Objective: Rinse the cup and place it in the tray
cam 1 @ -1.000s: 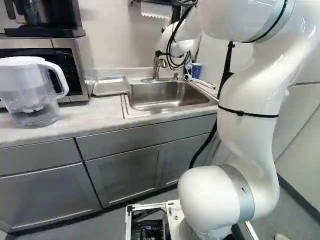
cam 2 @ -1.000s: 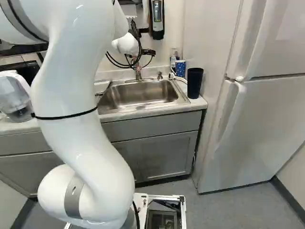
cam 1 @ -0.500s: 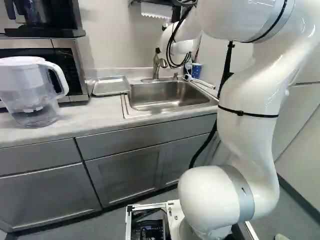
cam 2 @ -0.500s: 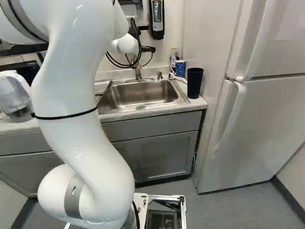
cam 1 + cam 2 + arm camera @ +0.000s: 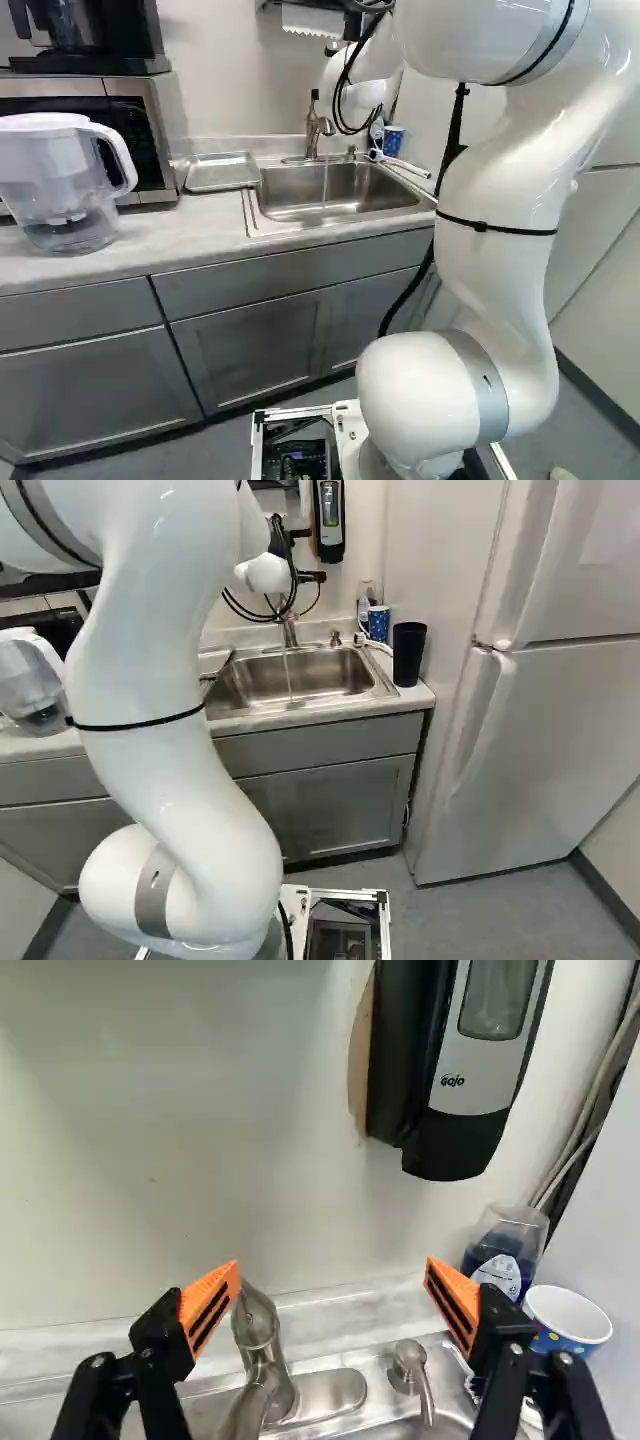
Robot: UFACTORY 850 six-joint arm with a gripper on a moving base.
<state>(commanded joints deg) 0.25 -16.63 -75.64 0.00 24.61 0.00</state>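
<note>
While my base hasn't moved, my claw (image 5: 313, 577) is slightly higher than before, and water (image 5: 289, 677) now runs from the faucet (image 5: 290, 635) into the sink (image 5: 340, 670). Fingers wide apart. Count: 1 faucet, 1 sink, 1 tray (image 5: 221, 172), 2 cups. Clocked off sink center: blue cup (image 5: 378, 625) at 2, black cup (image 5: 408, 655) near 3, tray at 9. Can't tell which cup is the task's.

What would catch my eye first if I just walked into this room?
Probably the big white arm, rising from the foot of both base views and reaching toward the sink. There, a thin stream of water falls from the faucet. Up close, the bright orange pads of the open gripper stand out above the sink's back edge.
</note>
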